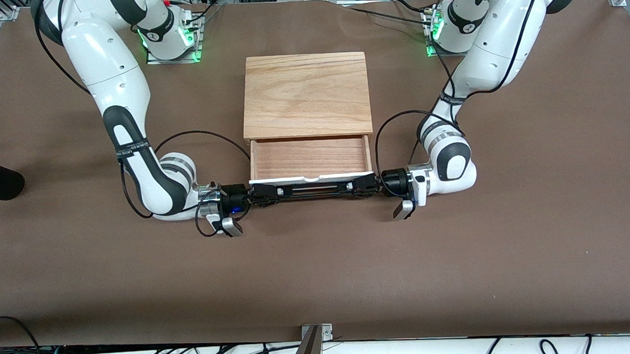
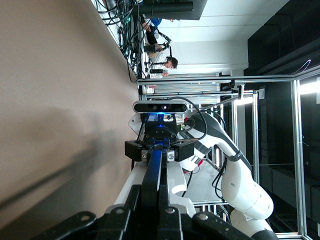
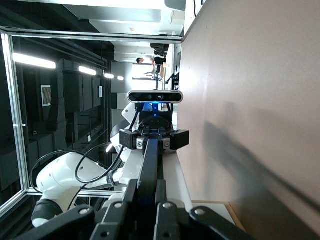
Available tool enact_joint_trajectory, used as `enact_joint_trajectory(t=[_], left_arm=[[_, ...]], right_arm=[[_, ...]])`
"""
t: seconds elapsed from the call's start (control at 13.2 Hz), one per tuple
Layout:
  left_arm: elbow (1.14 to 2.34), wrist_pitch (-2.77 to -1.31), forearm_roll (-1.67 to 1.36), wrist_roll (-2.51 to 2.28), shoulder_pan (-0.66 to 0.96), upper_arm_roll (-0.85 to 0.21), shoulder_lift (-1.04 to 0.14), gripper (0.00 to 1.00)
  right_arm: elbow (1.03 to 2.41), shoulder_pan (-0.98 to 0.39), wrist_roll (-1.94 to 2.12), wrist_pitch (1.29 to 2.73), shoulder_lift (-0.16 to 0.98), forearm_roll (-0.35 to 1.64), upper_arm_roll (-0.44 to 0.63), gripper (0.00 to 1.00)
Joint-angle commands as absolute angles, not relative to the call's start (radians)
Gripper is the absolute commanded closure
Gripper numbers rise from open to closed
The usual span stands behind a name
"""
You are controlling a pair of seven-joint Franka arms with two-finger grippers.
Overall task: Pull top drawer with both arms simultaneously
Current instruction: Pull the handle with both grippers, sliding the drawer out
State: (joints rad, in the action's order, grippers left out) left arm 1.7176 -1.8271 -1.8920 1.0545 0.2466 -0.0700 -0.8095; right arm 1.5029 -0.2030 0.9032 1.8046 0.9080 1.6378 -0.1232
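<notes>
Top drawer [image 1: 310,157] pulled well out from under oak-grain top board [image 1: 306,94], reddish inside exposed, white front nearest the front cam; seemed mostly done, maybe a bit more travel left, then release.

Left gripper [image 1: 366,185] pinched on bar handle [image 1: 315,188] at its 3 o'clock end, right gripper [image 1: 260,192] clamped at the 9 o'clock end; in wrist views fingers [image 2: 132,197] and [image 3: 131,192] pressed against the bar.

Arm bases at 10 and 2 o'clock of the box. Brown table [image 1: 319,272] at 6 o'clock of the drawer showed nothing blocking. Slack cables [image 1: 392,125] looped beside drawer, possible snag w/ further pull.
</notes>
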Motion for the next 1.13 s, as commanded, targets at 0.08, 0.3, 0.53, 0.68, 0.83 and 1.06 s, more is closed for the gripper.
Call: enact_joint_trajectory(t=[0.08,0.3,0.53,0.68,0.83,1.06], left_arm=[[1.732,-1.875,-1.953,1.068,0.224,-0.035,-0.819,1.0],[1.736,-1.871,-1.945,1.071,0.224,-0.035,-0.818,1.0],[1.723,-1.87,-1.947,1.068,0.227,-0.031,-0.831,1.0],[1.718,-1.873,-1.95,1.062,0.229,-0.031,-0.839,1.0],[1.701,-1.873,-1.959,1.065,0.229,-0.029,-0.857,1.0],[1.655,-1.871,-1.967,1.068,0.235,-0.021,-0.885,1.0]], right_arm=[[1.431,-0.133,0.864,1.75,0.926,1.683,-0.112,0.97],[1.404,-0.133,0.873,1.75,0.956,1.683,-0.112,0.97],[1.387,-0.133,0.868,1.75,0.966,1.683,-0.11,0.97],[1.387,-0.133,0.87,1.75,0.963,1.683,-0.11,0.97],[1.387,-0.132,0.862,1.758,0.953,1.683,-0.106,0.97],[1.39,-0.132,0.865,1.759,0.948,1.678,-0.106,0.97]])
